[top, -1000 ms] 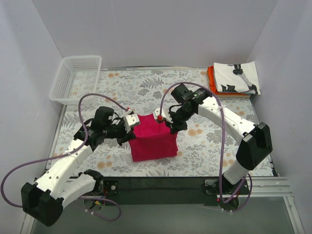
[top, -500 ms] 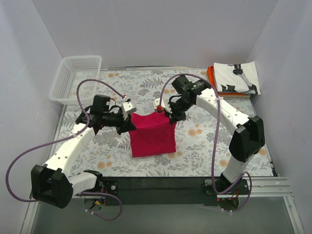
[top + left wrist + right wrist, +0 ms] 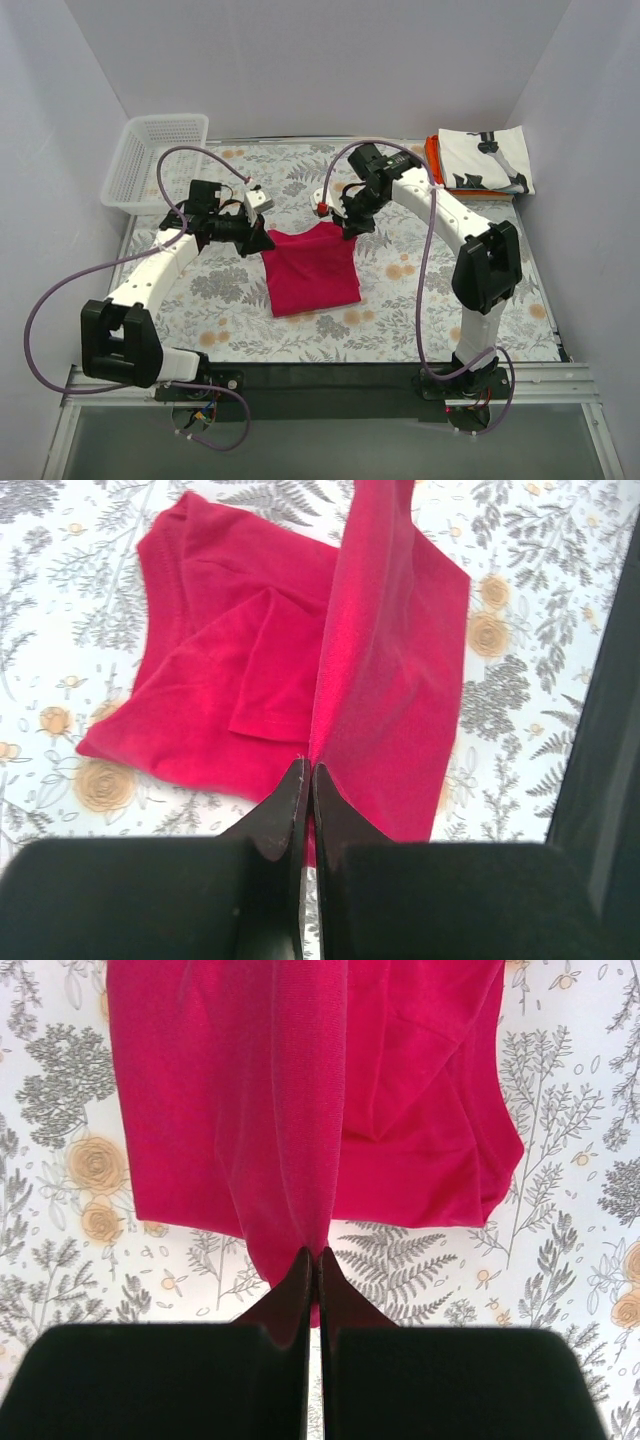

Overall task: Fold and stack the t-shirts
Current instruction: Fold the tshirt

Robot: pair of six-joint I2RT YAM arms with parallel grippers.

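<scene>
Left gripper point(image 3: 308, 772) and right gripper point(image 3: 318, 1253) holding up the far edge of the crimson-pink t-shirt point(image 3: 310, 272) at mid-table.
Both are pinching a thin ridge of cloth, the rest lying creased on the table point(image 3: 420, 310). Uneven pulling is risking a skewed fold or a slipped corner. Free room is lying near and left; the white t-shirt point(image 3: 487, 158), atop the orange t-shirt point(image 3: 432, 160), is occupying the far right corner.

Your right jaws are pinched on a taut fold of the crimson-pink t-shirt point(image 3: 300, 1110) above the floral surface point(image 3: 50, 1260).
</scene>
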